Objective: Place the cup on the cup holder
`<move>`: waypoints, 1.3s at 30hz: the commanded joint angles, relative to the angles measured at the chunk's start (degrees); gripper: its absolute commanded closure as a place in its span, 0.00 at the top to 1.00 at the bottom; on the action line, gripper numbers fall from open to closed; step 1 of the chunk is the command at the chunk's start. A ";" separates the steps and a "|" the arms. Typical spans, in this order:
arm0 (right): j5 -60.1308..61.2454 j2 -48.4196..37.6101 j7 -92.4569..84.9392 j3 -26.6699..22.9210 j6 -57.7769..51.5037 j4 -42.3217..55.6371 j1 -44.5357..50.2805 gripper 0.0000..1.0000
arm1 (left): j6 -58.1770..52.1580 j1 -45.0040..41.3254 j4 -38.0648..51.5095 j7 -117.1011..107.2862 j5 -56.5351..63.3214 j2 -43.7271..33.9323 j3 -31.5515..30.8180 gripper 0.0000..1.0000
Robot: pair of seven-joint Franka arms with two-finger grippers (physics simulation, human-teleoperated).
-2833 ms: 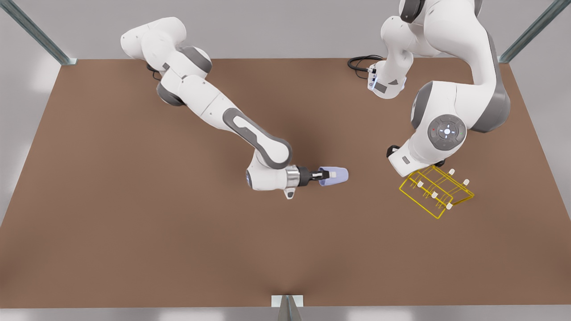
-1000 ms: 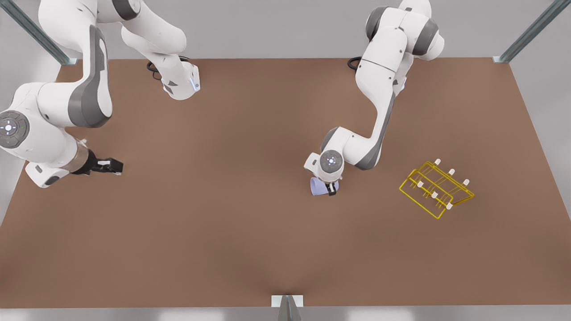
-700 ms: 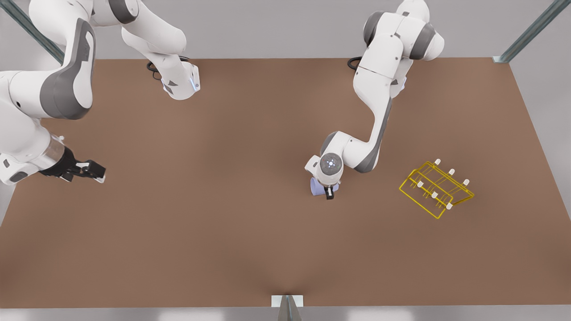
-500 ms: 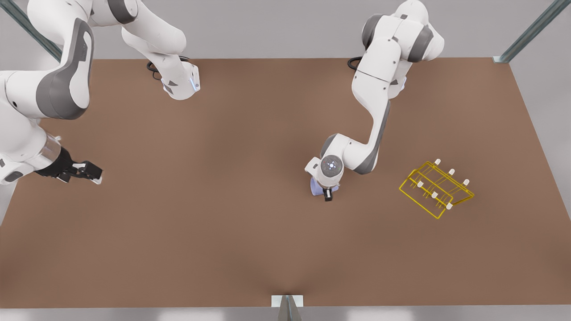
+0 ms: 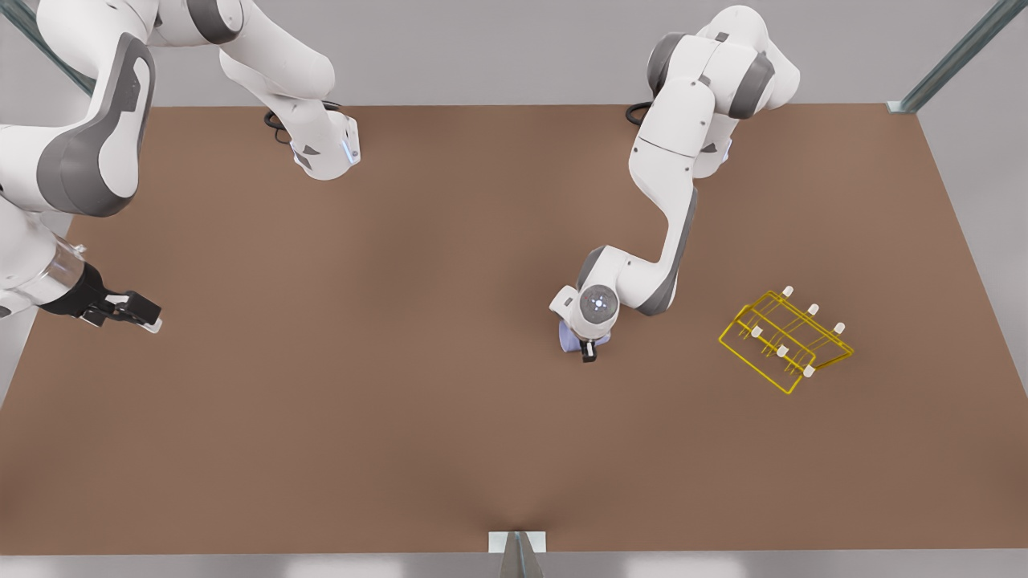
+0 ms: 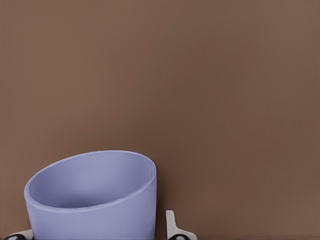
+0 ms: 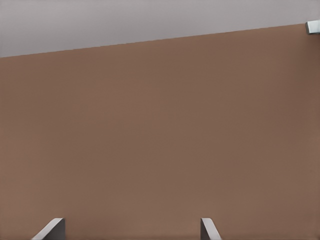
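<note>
The cup (image 6: 92, 197), smooth lavender-blue, sits between the open left gripper (image 5: 589, 351) fingers; the left wrist view reveals its open mouth. The front view adds the yellow cup holder (image 5: 785, 341), well apart, and the right gripper (image 5: 132, 309), fingers spread, waiting.

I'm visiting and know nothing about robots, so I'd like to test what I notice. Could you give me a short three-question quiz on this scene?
1. True or false: the cup sits on the cup holder.
2. Which gripper is at the cup? A) left gripper B) right gripper
3. Fill in: the holder's wire is ____.

Key: 1 false, the cup is apart from it, between the left gripper's open fingers; 2 A; 3 yellow.
</note>
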 commanded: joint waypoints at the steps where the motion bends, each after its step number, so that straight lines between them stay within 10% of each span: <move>1: -0.04 -0.07 0.50 0.03 0.01 0.03 0.00 1.00 | -0.04 -0.11 -0.13 1.71 0.16 0.08 0.03 1.00; 3: -0.12 -0.07 0.50 0.03 0.01 0.03 0.00 1.00 | -0.57 -0.11 -0.04 1.10 0.25 -0.10 0.12 0.74; 10: -0.12 -0.16 0.59 0.03 -0.07 0.03 0.00 1.00 | -4.16 -0.20 0.84 0.92 4.02 -2.03 1.61 0.74; 16: -0.21 -0.25 0.67 0.03 -0.07 0.03 0.00 1.00 | -56.80 -8.02 13.23 0.13 65.70 -2.56 2.40 0.74; 21: -0.12 -0.25 0.67 0.03 -0.16 0.03 0.00 1.00 | -69.30 -6.09 4.27 -0.31 91.65 -1.24 2.40 0.75; 39: -4.69 0.01 1.20 0.29 -5.61 -0.85 1.32 1.00 | -62.80 1.73 -6.81 -27.91 89.98 4.65 1.96 0.75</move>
